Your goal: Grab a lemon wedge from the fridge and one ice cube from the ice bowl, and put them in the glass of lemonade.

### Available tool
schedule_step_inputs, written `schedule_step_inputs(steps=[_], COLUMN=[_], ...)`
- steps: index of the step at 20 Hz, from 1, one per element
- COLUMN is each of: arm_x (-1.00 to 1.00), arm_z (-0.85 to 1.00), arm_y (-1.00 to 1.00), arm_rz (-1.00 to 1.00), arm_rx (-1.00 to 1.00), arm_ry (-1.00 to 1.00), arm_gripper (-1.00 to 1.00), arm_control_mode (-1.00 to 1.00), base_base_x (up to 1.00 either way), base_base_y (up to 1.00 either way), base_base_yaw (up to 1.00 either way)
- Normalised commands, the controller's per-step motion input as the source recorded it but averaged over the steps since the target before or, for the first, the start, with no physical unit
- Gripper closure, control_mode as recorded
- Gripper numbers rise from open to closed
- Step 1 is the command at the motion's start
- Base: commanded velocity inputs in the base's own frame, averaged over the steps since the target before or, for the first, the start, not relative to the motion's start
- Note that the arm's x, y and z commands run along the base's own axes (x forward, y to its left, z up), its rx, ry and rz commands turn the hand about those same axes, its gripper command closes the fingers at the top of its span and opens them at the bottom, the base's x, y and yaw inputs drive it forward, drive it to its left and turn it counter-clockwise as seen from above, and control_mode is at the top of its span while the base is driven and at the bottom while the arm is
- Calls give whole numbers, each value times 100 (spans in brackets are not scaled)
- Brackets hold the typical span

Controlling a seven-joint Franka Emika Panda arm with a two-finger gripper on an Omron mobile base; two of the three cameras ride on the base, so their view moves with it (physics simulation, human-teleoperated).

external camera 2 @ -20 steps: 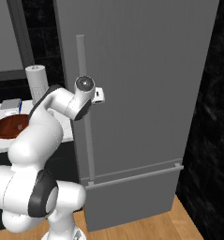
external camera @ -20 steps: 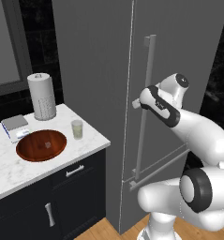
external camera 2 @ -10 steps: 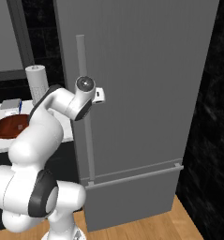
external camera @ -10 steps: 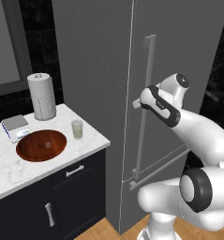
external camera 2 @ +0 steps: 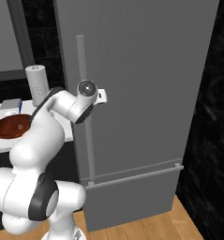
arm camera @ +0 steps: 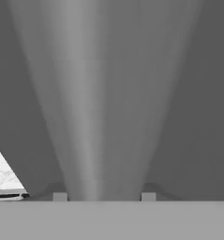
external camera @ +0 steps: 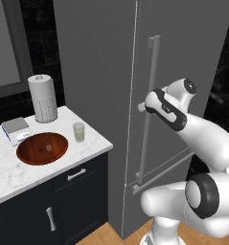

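The tall grey fridge [external camera: 97, 72] stands with its door closed, so the lemon wedge is hidden. My gripper [external camera: 145, 106] sits at mid-height on the long vertical handle [external camera: 152, 67], shut on it. In the hand view the bar [arm camera: 104, 117] runs up between my fingertips [arm camera: 60, 197], which press against its two sides. On the marble counter to the left, the glass of lemonade [external camera: 78, 131] stands upright beside the reddish-brown ice bowl [external camera: 42, 148]. An ice cube in the bowl is faint but can be made out.
A white paper-towel roll [external camera: 43, 98] stands at the back of the counter [external camera: 5, 172], with a small flat box [external camera: 15, 127] beside it. Dark base cabinets [external camera: 77, 191] sit below. A black wall [external camera 2: 216, 117] borders the fridge on the right.
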Motion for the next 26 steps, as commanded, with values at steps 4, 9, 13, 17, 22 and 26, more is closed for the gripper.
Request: schedule_step_inputs(steps=[4,9,13,17,22,26], arm_x=[0,-2,-14,-22,-16,-42], arm_z=[0,9,0,4,14,-5], arm_y=[-61,-74,-83,-92,-98,-99], arm_rz=[-3,-5,-5,-8,-13,-16], arm_rx=[0,0,1,3,3,9], arm_ry=[-9,-2,-8,-8,-2,-20], arm_gripper=[100,100,100,100,100,100], arm_control_mode=[-100,-100,-100,-100,-100,-100], base_base_x=[0,0,0,0,0,0], base_base_y=[0,0,0,0,0,0], base_base_yaw=[0,0,0,0,0,0])
